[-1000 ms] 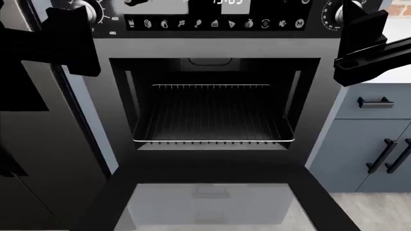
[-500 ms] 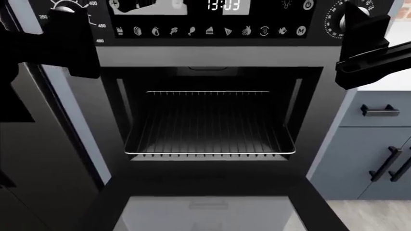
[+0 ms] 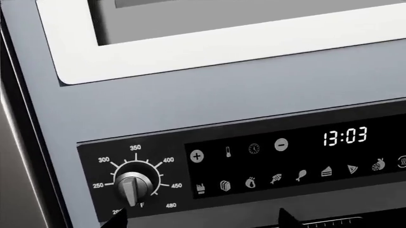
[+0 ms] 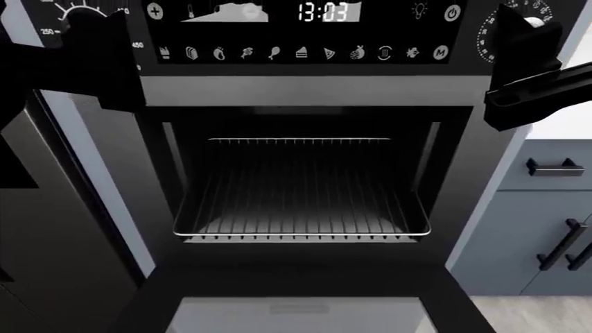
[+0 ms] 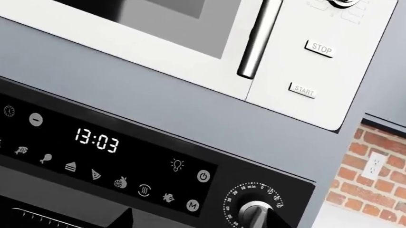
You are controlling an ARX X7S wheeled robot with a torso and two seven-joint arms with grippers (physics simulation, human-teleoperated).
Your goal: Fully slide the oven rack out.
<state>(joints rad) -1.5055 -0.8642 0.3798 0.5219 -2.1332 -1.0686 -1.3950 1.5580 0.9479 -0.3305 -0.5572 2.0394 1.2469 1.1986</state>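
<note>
Silver wire oven rack [image 4: 301, 191] sitting inside cavity, front rail [image 4: 301, 234] near opening, not yet pulled. Head view creeping closer and lower versus half-second back. Left hand [image 4: 88, 55], right hand [image 4: 532, 76] hovering beside control panel [image 4: 301, 31]; finger spread indeterminable.

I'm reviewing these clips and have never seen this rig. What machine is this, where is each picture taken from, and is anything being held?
It is a simulated two-armed wheeled robot facing an open oven. The head camera looks down at the oven rack inside the cavity, above the lowered oven door. The dark shapes at that view's upper corners are its arms. Each wrist camera sits near a gripper and shows the control panel with its clock; the right one also shows a microwave above. Nothing is visibly held; the grippers' state cannot be told.
</note>
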